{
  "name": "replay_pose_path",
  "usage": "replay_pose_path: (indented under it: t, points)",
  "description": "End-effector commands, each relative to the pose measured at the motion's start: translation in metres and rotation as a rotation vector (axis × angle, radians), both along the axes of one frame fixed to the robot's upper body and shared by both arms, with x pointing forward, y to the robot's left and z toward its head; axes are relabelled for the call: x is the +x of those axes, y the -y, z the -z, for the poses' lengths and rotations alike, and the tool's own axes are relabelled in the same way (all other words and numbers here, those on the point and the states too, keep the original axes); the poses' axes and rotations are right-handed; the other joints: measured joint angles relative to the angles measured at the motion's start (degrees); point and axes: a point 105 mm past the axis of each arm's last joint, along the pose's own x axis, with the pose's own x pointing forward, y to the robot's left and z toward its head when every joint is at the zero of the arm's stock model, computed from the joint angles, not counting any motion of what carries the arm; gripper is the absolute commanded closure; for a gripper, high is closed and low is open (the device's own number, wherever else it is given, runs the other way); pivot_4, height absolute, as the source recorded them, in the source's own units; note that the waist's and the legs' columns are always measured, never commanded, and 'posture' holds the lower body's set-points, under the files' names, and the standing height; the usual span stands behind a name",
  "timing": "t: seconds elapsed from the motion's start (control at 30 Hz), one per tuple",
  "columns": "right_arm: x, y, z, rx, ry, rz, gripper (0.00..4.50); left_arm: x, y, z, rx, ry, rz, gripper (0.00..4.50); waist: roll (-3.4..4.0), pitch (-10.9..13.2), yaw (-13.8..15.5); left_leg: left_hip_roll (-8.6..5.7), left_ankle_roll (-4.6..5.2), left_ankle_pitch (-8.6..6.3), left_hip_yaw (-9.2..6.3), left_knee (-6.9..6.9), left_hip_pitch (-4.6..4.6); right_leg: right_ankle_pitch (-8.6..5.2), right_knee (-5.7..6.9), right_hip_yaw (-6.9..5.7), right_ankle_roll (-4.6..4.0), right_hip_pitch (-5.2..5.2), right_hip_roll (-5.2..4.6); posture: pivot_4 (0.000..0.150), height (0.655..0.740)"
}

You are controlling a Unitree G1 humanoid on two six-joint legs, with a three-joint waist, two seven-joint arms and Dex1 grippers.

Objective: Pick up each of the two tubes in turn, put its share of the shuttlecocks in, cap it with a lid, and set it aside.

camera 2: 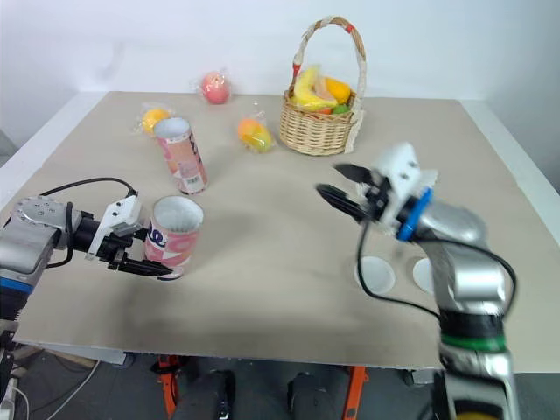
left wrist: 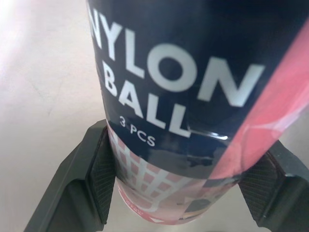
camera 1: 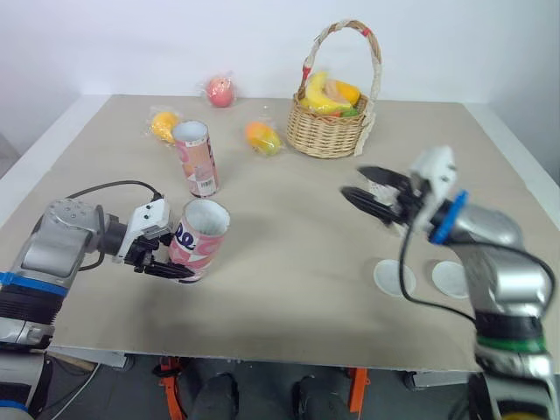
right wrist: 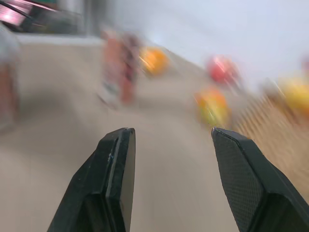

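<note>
One tube (camera 1: 199, 241), pinched by the left hand (camera 1: 173, 254), leans near-upright, mouth up; right hand (camera 1: 354, 182) spread.

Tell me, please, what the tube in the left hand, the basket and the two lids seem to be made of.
Tube in the left hand: glossy printed skin, with sharp highlights; probably film over cardboard or plastic. Basket: woven wicker or straw, matte; the weave shows. Lids: flat white discs, perhaps plastic; the look leaves it open.
</note>
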Motion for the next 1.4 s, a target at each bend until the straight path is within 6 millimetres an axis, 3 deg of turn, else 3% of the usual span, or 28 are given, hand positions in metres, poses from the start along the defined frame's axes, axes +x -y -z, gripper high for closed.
replay_pose_path:
  t: [0.03,0.17,0.4,0.83,0.93,1.03,1.07,1.1,1.2,1.4]
  points:
    - [-0.016,0.025,-0.006,-0.025,0.029,0.117,1.76,-0.004,0.007,0.012,0.011,-0.046,0.039,1.37,0.05,0.0,-0.1,0.00,0.00,0.00,0.09,0.01,0.04,0.00,0.00,0.08,0.03,0.01,0.00,0.150,0.7400]
    - [-0.024,0.046,0.014,-0.056,-0.049,0.192,1.76,0.000,0.009,0.012,0.017,-0.046,0.054,1.37,0.06,0.0,-0.2,0.02,0.05,0.04,0.16,0.06,0.18,-0.03,0.00,0.14,0.23,0.12,0.04,0.150,0.7400]
    - [-0.007,0.072,0.052,-0.093,-0.153,0.343,1.76,0.003,0.013,0.011,0.013,-0.041,0.068,1.37,0.05,0.0,-0.1,0.01,0.28,0.29,0.25,0.11,0.28,0.10,-0.06,0.19,0.51,0.28,0.01,0.150,0.7400]
    - [0.037,0.068,0.074,-0.102,-0.177,0.380,1.76,0.004,0.010,0.009,0.006,-0.027,0.050,1.37,0.06,0.0,-0.1,-0.01,0.29,0.30,0.30,0.09,0.26,0.17,-0.12,0.26,0.60,0.27,0.01,0.150,0.7400]
    - [0.045,0.072,0.076,-0.120,-0.176,0.400,2.44,0.004,0.010,0.009,0.004,-0.024,0.046,1.37,0.06,0.0,-0.1,-0.01,0.29,0.30,0.30,0.09,0.26,0.18,-0.12,0.26,0.60,0.26,0.01,0.150,0.7400]
    - [0.048,0.071,0.068,-0.099,-0.157,0.392,3.94,0.004,0.010,0.009,0.001,-0.022,0.042,1.37,0.07,0.0,-0.1,-0.04,0.29,0.30,0.29,0.08,0.22,0.21,-0.12,0.26,0.49,0.25,-0.01,0.150,0.7400]
    - [0.048,0.069,0.063,-0.096,-0.144,0.376,4.32,0.003,0.010,0.009,0.002,-0.022,0.041,1.37,0.07,0.0,-0.1,-0.04,0.29,0.29,0.30,0.07,0.22,0.22,-0.12,0.27,0.48,0.24,-0.01,0.150,0.7400]
    - [0.047,0.067,0.060,-0.096,-0.132,0.362,4.42,0.003,0.010,0.009,0.002,-0.023,0.041,1.37,0.07,0.0,-0.1,-0.04,0.29,0.29,0.29,0.06,0.21,0.22,-0.12,0.26,0.46,0.23,-0.01,0.150,0.7400]
    - [0.044,0.057,0.046,-0.097,-0.078,0.299,4.42,0.003,0.010,0.009,0.002,-0.023,0.040,1.37,0.07,0.0,0.0,-0.04,0.29,0.29,0.27,0.06,0.20,0.22,-0.12,0.25,0.46,0.23,-0.01,0.150,0.7400]
    - [-0.001,-0.043,-0.021,-0.097,0.077,-0.250,4.42,0.004,0.010,0.010,0.005,-0.026,0.045,1.37,0.12,0.0,-0.1,0.02,0.29,0.30,0.23,0.07,0.22,0.21,-0.11,0.22,0.52,0.24,0.03,0.150,0.7400]
